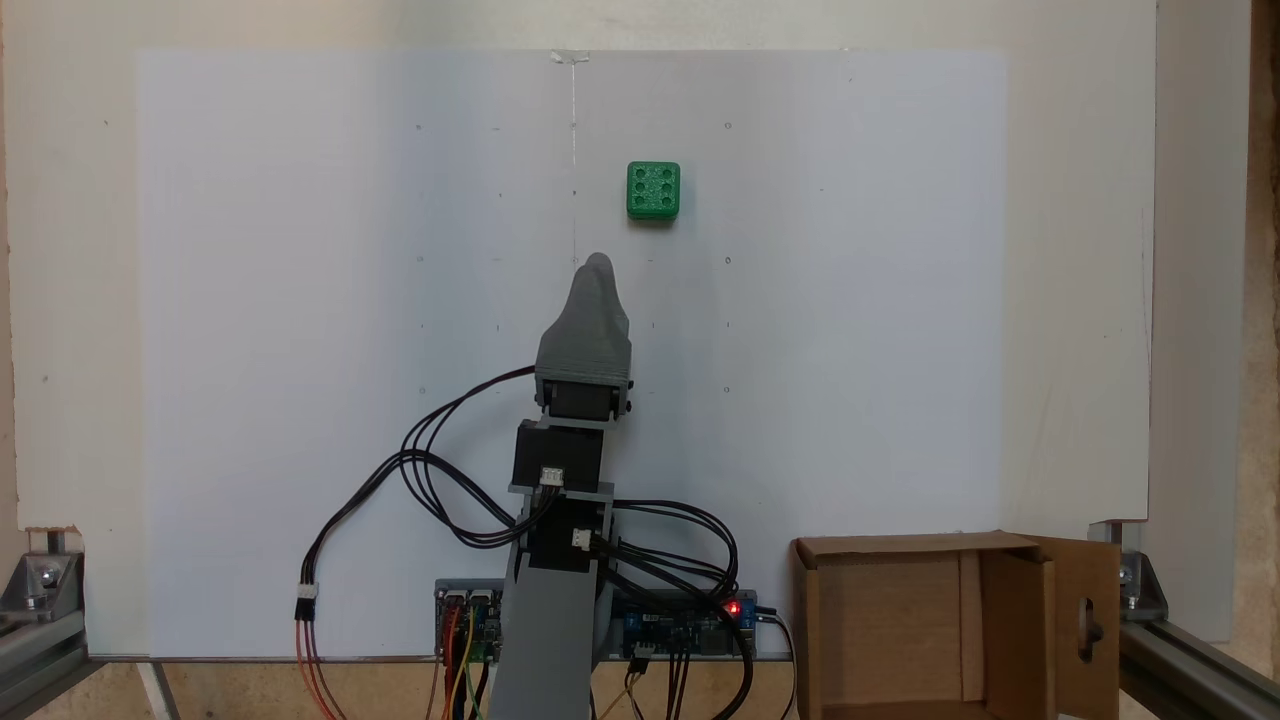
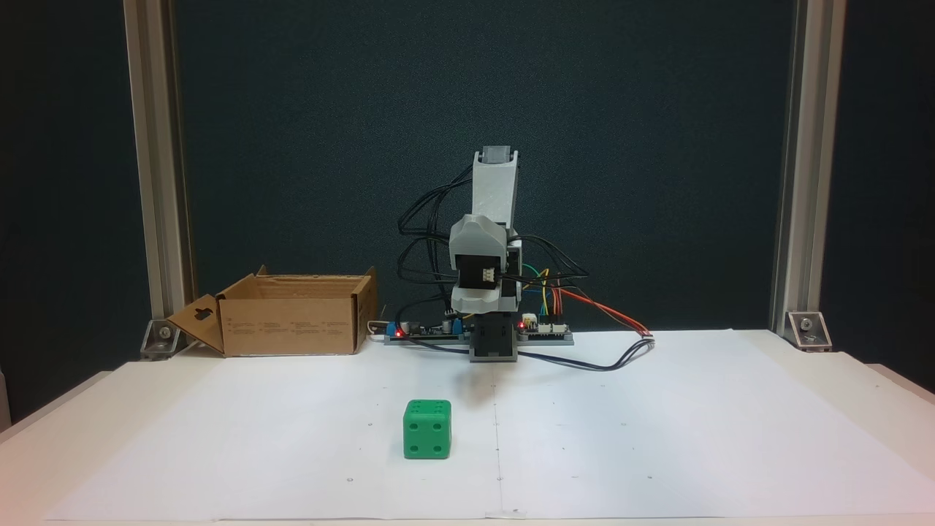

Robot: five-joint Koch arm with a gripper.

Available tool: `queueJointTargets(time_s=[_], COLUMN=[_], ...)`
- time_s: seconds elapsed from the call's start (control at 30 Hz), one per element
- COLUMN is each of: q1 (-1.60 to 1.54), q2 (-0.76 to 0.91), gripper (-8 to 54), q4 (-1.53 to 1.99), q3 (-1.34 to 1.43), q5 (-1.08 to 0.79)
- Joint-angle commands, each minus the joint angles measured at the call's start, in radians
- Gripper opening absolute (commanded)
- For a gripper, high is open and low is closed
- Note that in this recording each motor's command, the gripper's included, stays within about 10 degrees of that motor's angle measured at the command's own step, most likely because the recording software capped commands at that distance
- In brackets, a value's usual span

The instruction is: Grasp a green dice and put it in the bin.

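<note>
End effector (image 1: 597,262) on my screen raised over the table (image 1: 300,300), tips stacked so I cannot tell its state, green dice (image 1: 653,190) resting just beyond its tip, untouched, bin (image 1: 900,640) well behind, beside the base.

Bright green dice (image 1: 653,190) — round pips; plain brown cardboard bin (image 1: 900,620); grey gripper (image 1: 598,266).

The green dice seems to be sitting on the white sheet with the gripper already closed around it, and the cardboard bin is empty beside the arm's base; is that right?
Not quite: the green dice sits alone on the white sheet, apart from the gripper, as both fixed views show. The bin does look empty.
</note>
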Motion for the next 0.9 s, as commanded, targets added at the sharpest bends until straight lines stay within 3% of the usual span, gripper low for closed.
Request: queueJointTargets(time_s=[0.0, 0.87], q1=[0.000, -0.048], q2=[0.109, 0.107], gripper=[44.4, 43.6], q4=[-0.006, 0.087], q3=[0.049, 0.048], q5=[0.032, 0.037])
